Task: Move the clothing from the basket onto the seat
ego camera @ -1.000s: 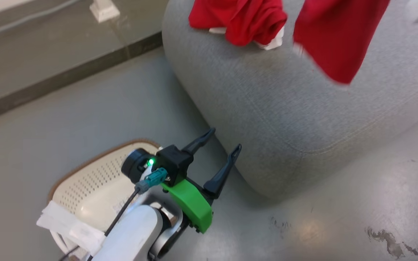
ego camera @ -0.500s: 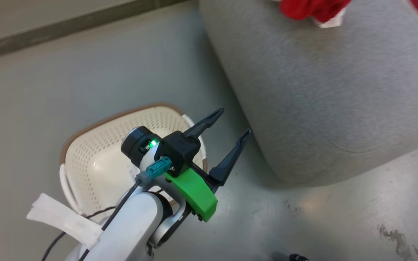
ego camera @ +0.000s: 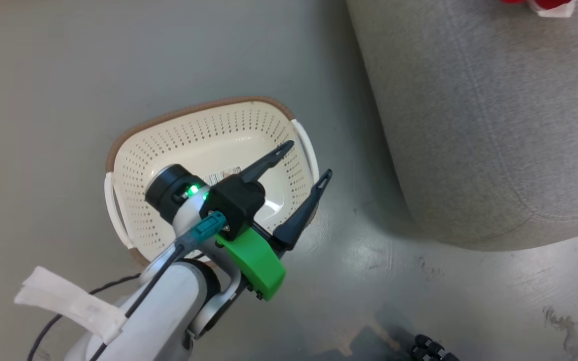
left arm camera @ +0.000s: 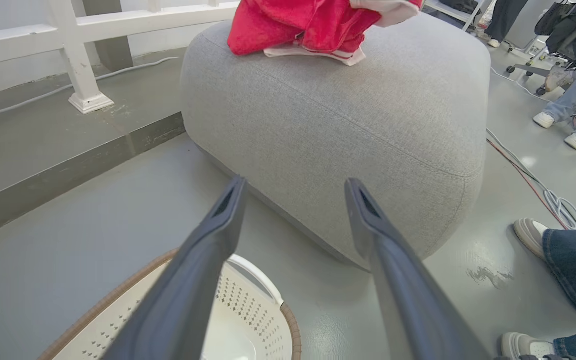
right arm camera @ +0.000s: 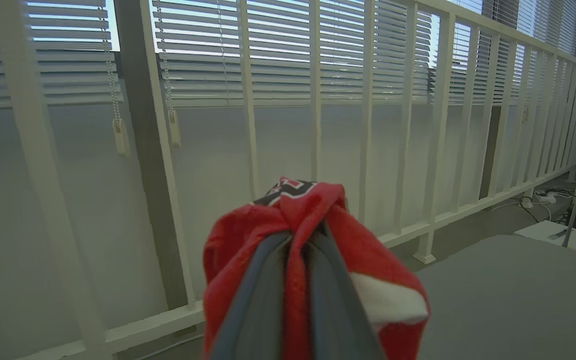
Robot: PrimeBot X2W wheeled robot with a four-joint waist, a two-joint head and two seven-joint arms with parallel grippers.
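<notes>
Left of the seat [ego camera: 469,125], the basket [ego camera: 118,150] stands on the floor [ego camera: 43,75], just beside the seat's flank. Its smooth bottom lies bare except for a small label [ego camera: 221,176]. Our left hand [ego camera: 310,159] hovers over the basket's edge on the seat side, its fingers [ego camera: 269,161] wide apart with nothing between them, pointing toward the seat. On the seat's top, at the side far from the basket, one heap of clothing [left arm camera: 308,25] already rests. Our right hand [right arm camera: 304,232] has its fingers pressed together on another red garment [right arm camera: 248,235], which drapes over both tips. This hand is lifted toward a white railing [right arm camera: 248,100], and the grey surface low at the right of its view is, we judge, the seat's top. So the right hand is the nearer one to the seat: we think the garment must go down onto the seat and be let go there.
</notes>
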